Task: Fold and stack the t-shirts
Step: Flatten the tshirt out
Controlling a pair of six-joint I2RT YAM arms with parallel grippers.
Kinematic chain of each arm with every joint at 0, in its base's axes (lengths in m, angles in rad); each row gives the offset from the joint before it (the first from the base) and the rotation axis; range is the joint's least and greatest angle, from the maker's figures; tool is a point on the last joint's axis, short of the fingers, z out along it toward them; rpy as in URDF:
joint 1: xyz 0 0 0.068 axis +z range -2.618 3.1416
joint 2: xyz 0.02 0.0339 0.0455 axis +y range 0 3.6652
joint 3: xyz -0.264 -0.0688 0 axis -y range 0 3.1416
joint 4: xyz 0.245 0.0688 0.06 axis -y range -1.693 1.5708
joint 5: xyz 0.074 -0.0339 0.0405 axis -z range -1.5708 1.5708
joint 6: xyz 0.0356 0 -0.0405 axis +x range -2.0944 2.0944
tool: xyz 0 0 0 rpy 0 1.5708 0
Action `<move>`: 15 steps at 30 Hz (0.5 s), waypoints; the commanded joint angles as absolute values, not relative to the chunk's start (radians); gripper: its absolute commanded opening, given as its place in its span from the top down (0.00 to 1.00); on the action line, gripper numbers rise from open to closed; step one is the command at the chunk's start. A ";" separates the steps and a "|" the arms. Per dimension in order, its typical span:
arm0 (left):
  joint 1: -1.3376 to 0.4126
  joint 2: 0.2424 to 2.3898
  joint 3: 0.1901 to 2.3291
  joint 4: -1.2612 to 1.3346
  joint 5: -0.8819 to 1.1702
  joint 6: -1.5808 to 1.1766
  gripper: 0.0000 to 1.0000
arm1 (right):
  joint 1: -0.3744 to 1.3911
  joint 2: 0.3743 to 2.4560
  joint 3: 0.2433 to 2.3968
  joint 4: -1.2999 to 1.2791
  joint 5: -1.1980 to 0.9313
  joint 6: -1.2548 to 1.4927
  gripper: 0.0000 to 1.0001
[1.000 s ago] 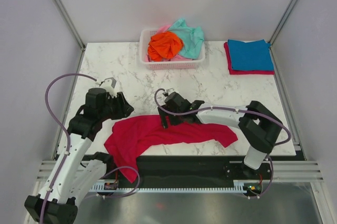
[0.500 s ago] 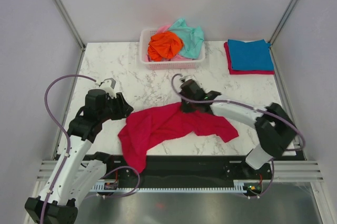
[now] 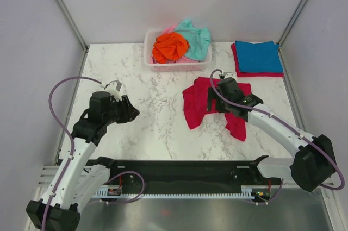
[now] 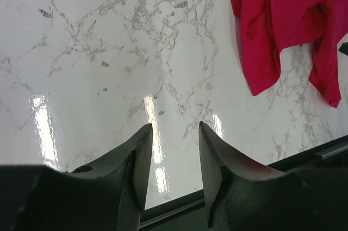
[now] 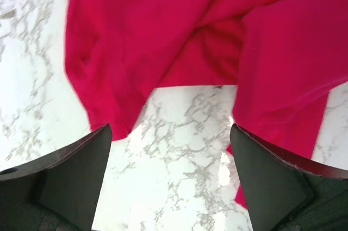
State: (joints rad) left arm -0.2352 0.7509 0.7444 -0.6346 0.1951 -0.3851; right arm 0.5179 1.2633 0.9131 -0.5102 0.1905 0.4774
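Note:
A crimson red t-shirt lies crumpled on the marble table, right of centre. It also shows in the left wrist view and the right wrist view. My right gripper hovers over its near edge, wide open and empty, with bare marble between the fingers. My left gripper is open and empty over bare table at the left, well apart from the shirt. A folded blue t-shirt lies on a folded red one at the back right.
A white slatted basket at the back centre holds an orange t-shirt, a mint-teal one and a bit of pink. The black front rail runs along the near table edge.
My right gripper carried the crimson shirt from the front edge back and to the right, then let it go. The shirt now lies bunched. The left arm barely moved.

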 commanded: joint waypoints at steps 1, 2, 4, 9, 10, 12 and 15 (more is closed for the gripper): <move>-0.233 0.727 0.739 -0.592 0.226 -0.411 0.54 | 0.596 1.229 0.951 -0.523 0.184 0.524 0.03; -0.233 0.727 0.739 -0.591 0.229 -0.411 0.53 | 0.660 1.241 0.954 -0.520 0.181 0.538 0.04; -0.233 0.727 0.739 -0.591 0.235 -0.411 0.53 | 0.725 1.297 0.953 -0.505 0.181 0.593 0.04; -0.233 0.709 0.736 -0.587 0.241 -0.411 0.54 | 0.871 1.426 0.937 -0.390 0.182 0.696 0.09; -0.233 0.704 0.735 -0.584 0.242 -0.411 0.54 | 0.886 1.481 0.949 -0.390 0.210 0.703 0.11; -0.233 0.696 0.733 -0.583 0.253 -0.411 0.54 | 0.920 1.538 0.992 -0.394 0.232 0.707 0.13; -0.233 0.692 0.732 -0.578 0.267 -0.408 0.54 | 0.937 1.649 1.052 -0.408 0.262 0.700 0.16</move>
State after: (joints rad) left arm -0.2352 0.7036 0.7349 -0.6189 0.2249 -0.3855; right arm 0.9264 1.5970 0.9688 -0.4267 0.2028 0.6655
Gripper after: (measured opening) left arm 0.465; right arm 0.846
